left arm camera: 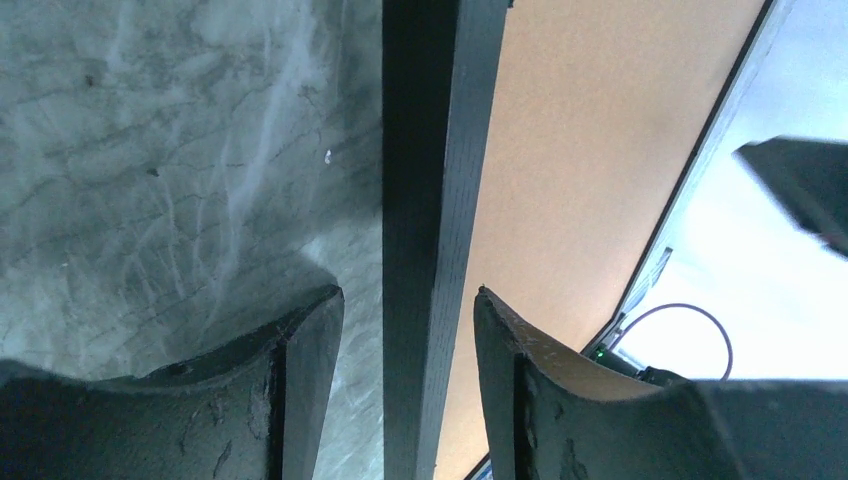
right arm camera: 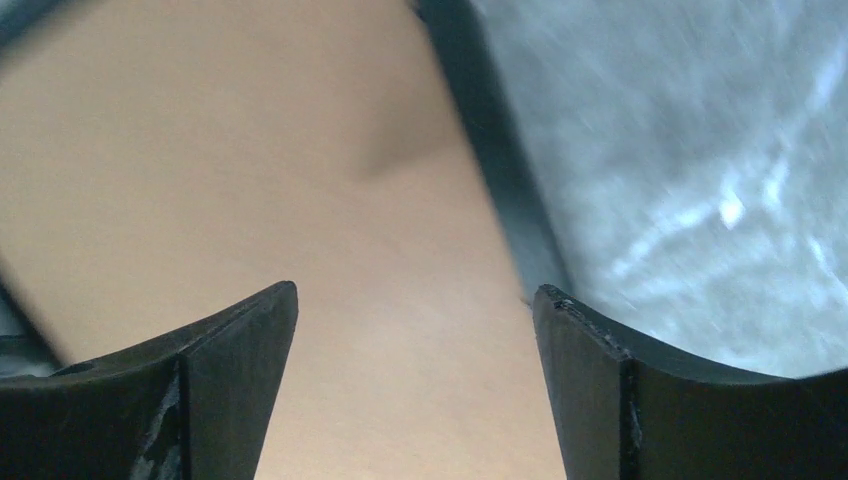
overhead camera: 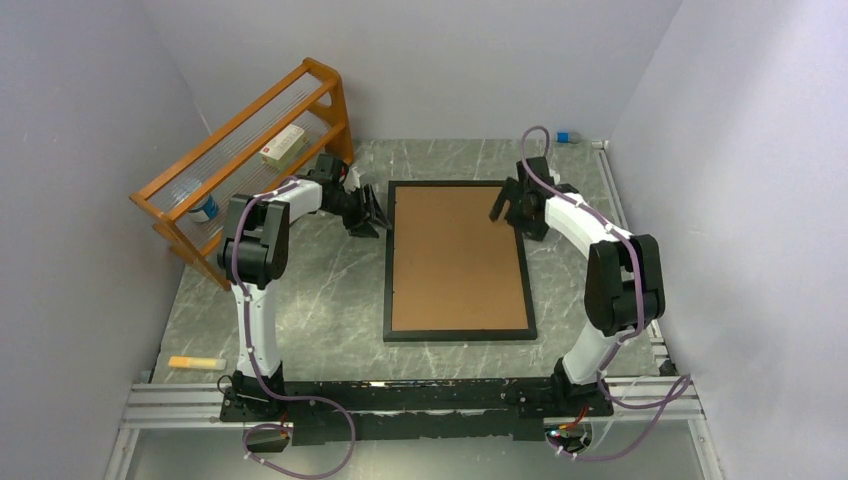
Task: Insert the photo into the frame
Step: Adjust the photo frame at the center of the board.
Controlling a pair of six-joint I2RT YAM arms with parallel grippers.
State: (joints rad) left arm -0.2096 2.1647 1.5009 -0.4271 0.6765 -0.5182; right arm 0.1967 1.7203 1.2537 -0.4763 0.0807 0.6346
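10 o'clock: the orange rack [overhead camera: 235, 150] blocks us.
Centre: the frame [overhead camera: 458, 335] lies flat; we can pass above.
6 o'clock: we find bare table [overhead camera: 330, 335] before it.

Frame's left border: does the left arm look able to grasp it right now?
Probably yes. The left gripper is open, with the black border of the frame running between its fingers and nothing in the way.

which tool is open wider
The right tool, fingers spread wide above the brown backing board; the left tool has a narrower gap, straddling the black left border of the frame.
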